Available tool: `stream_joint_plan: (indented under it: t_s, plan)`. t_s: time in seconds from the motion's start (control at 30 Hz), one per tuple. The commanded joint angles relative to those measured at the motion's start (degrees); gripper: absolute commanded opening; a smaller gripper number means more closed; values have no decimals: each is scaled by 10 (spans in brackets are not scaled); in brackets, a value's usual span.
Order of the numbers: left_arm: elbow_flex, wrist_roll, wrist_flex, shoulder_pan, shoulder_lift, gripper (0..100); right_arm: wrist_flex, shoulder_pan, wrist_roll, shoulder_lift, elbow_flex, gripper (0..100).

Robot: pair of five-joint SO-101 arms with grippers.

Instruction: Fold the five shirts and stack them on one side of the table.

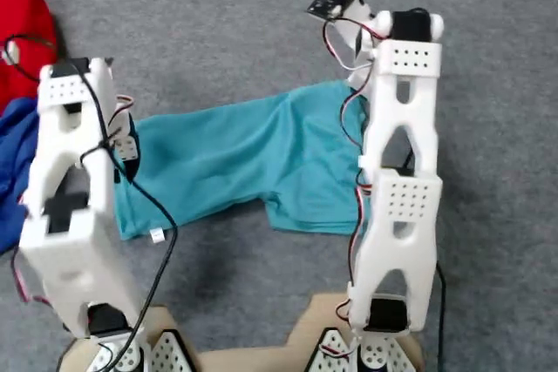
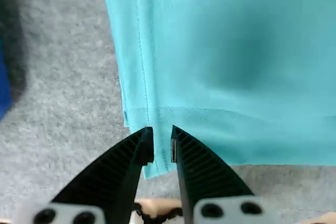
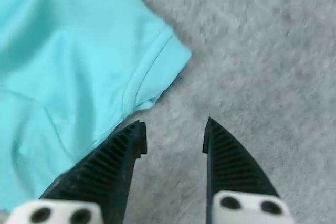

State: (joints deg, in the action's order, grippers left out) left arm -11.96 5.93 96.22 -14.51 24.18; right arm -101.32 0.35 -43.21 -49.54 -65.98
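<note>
Across the grey desk (image 1: 218, 32) a teal shirt (image 1: 235, 163) lies spread out between the two arms. At the desk's left edge, a red shirt (image 1: 22, 32) sits bunched, with a blue shirt (image 1: 10, 163) just beside it, nearer the arms' bases. The left gripper (image 2: 163, 144) is at the corner of the teal shirt's hem, its jaws drawn almost together on the cloth. The right gripper (image 3: 173, 129) hangs with its jaws apart over bare desk, just beside a sleeve cuff (image 3: 165, 59) of the teal shirt.
</note>
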Motion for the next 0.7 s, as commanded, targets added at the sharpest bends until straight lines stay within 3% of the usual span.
stream_joint_plan:
  t_s: [0.0, 0.37, 0.67]
  plan:
    - [-99, 6, 28, -6, 52, 54, -10, 8, 3, 73, 41, 196]
    - [-114, 104, 28, -75, 87, 53, -9, 5, 6, 93, 96, 196]
    - [-127, 101, 25, -29, 119, 53, -9, 4, 8, 94, 98, 196]
